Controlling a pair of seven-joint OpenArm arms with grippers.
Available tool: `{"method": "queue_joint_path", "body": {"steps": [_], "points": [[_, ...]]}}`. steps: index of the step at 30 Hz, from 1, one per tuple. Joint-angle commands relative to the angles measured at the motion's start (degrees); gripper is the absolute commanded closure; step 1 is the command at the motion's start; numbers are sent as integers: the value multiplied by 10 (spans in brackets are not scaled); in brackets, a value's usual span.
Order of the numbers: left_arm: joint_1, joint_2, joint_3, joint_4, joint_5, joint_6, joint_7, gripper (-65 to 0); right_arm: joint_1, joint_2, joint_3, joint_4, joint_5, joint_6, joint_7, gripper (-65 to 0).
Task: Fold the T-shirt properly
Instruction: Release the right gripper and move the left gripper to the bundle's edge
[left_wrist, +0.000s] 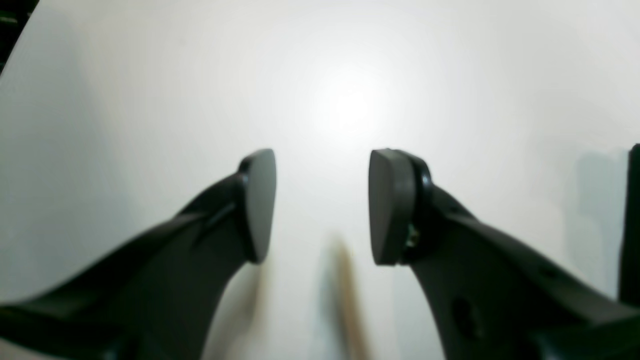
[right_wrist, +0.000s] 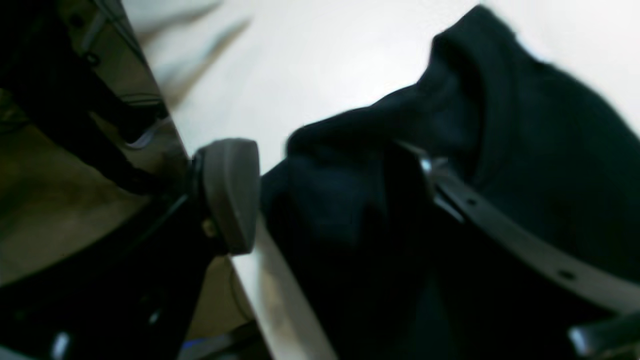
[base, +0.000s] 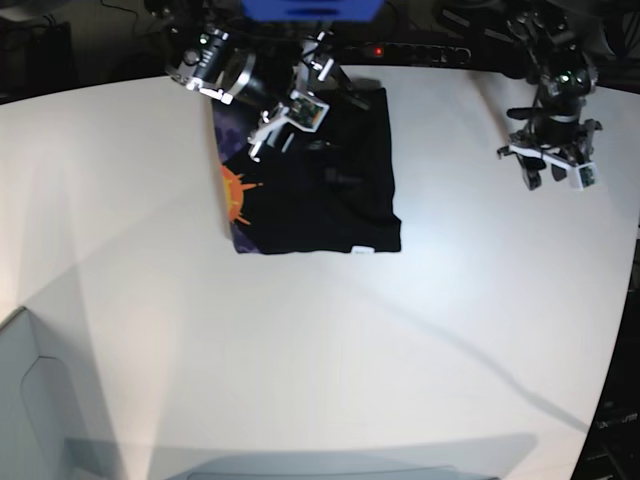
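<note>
The black T-shirt (base: 330, 190) lies folded into a rough rectangle at the back middle of the white table (base: 400, 330). Its orange graphic (base: 237, 192) shows along the left edge and a small white label (base: 360, 249) at the front edge. My right gripper (base: 290, 125) hangs high over the shirt's far edge. In the right wrist view its jaws stand open (right_wrist: 325, 165) with bunched black cloth (right_wrist: 525, 125) between them; one grey pad (right_wrist: 230, 195) shows, the other is dark against the cloth. My left gripper (base: 550, 172) is off to the right, open (left_wrist: 322, 205) over bare table.
The table's rear edge (right_wrist: 280, 300) runs just behind the right gripper, with floor and cables beyond. A black power strip (base: 420, 52) and a blue object (base: 310, 8) sit at the back. A grey box shape (base: 30, 400) stands at the front left corner.
</note>
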Motion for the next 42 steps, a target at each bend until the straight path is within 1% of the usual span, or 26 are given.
{"method": "queue_joint_path", "body": {"steps": [1, 4, 8, 11, 13, 15, 20, 23, 25, 27, 28, 30, 33, 34, 37, 42], "points": [[3, -6, -8, 13, -1, 1, -12, -293, 6, 0, 14, 12, 13, 8, 16, -396], [3, -6, -26, 13, -1, 1, -12, -293, 27, -4, 46, 9, 13, 8, 15, -396], [8, -6, -44, 13, -1, 1, -12, -293, 49, -21, 73, 5, 13, 8, 13, -396], [11, -6, -50, 13, -10, 1, -12, -293, 51, -33, 72, -21, 13, 8, 12, -396], [19, -6, -50, 13, -33, 1, -12, -293, 49, -40, 69, -49, 13, 8, 15, -396], [27, -7, -50, 13, -58, 1, -12, -293, 48, -50, 51, -85, 13, 8, 16, -396], [47, -7, -49, 19, -112, 1, -12, -293, 50, -52, 8, -146, 12, 8, 17, -395], [62, -7, -45, 38, -150, 1, -12, -294, 50, -49, -4, -140, 12, 8, 17, -395], [74, -6, -45, 55, -189, 1, -12, -294, 47, -49, 7, -114, 12, 8, 17, -395], [81, -6, -44, 67, -243, 1, -12, -298, 44, -49, 21, -77, 12, 8, 17, -395], [81, -6, -39, 70, -275, 1, -10, -312, 41, -49, 31, -57, 13, 8, 16, -395], [80, -8, -22, 69, -331, 1, 15, -361, 37, -52, 54, -27, 13, 8, 16, -396], [69, -8, 16, 67, -369, 1, 63, -437, 39, -53, 81, -10, 13, 8, 16, -396], [60, -8, 34, 67, -373, 1, 76, -449, 46, -53, 94, -9, 13, 8, 15, -396], [36, -6, 102, 48, -372, 1, 97, -449, 55, -53, 131, -12, 13, 8, 13, -396], [3, -11, 201, -32, -372, 2, 96, -449, 56, -54, 173, -11, 13, 8, 13, -396]]}}
